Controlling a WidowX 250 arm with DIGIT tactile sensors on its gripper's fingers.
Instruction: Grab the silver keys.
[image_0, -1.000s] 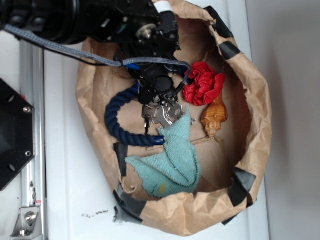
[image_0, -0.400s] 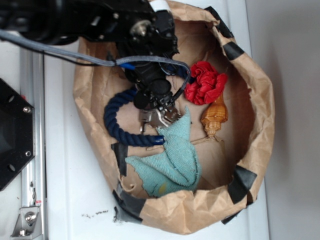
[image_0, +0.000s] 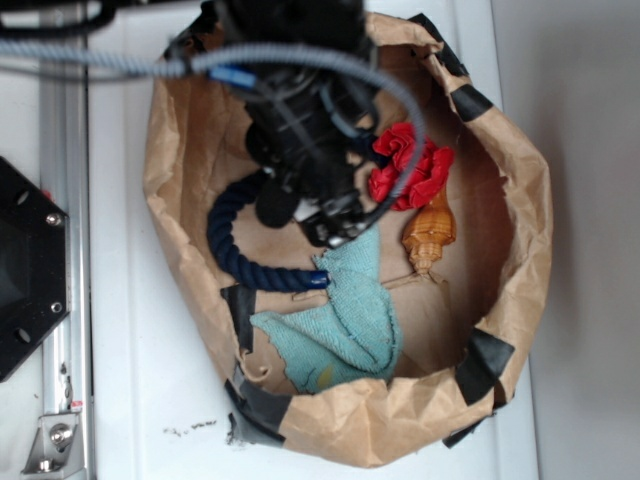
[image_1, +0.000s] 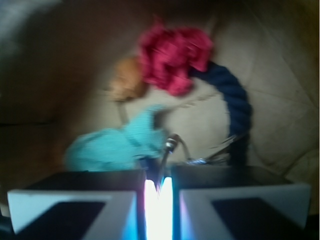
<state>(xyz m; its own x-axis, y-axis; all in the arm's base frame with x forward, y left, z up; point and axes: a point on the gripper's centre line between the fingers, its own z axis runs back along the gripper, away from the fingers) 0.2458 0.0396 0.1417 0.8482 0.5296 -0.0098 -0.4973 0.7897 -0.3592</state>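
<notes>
The silver keys (image_1: 170, 146) show only in the wrist view: a thin metal key and part of the wire ring stick out from between the jaws. My gripper (image_1: 159, 182) is shut on them, with only a narrow bright slit between the pads. In the exterior view the black gripper (image_0: 335, 226) hangs over the middle of the brown paper bag (image_0: 523, 200) and hides the keys. It sits above the spot between the dark blue rope (image_0: 228, 245) and the teal cloth (image_0: 350, 310).
Inside the bag lie a red scrunched cloth (image_0: 410, 165), an orange shell-like object (image_0: 428, 235), the curved rope (image_1: 235, 95) and the teal cloth (image_1: 115, 147). The bag's crumpled walls rise all round. A black mount (image_0: 25, 270) stands at the left.
The arm has risen toward the camera. The keys that lay beside the rope are gone from the bag floor in the exterior view and are now held in the jaws.
</notes>
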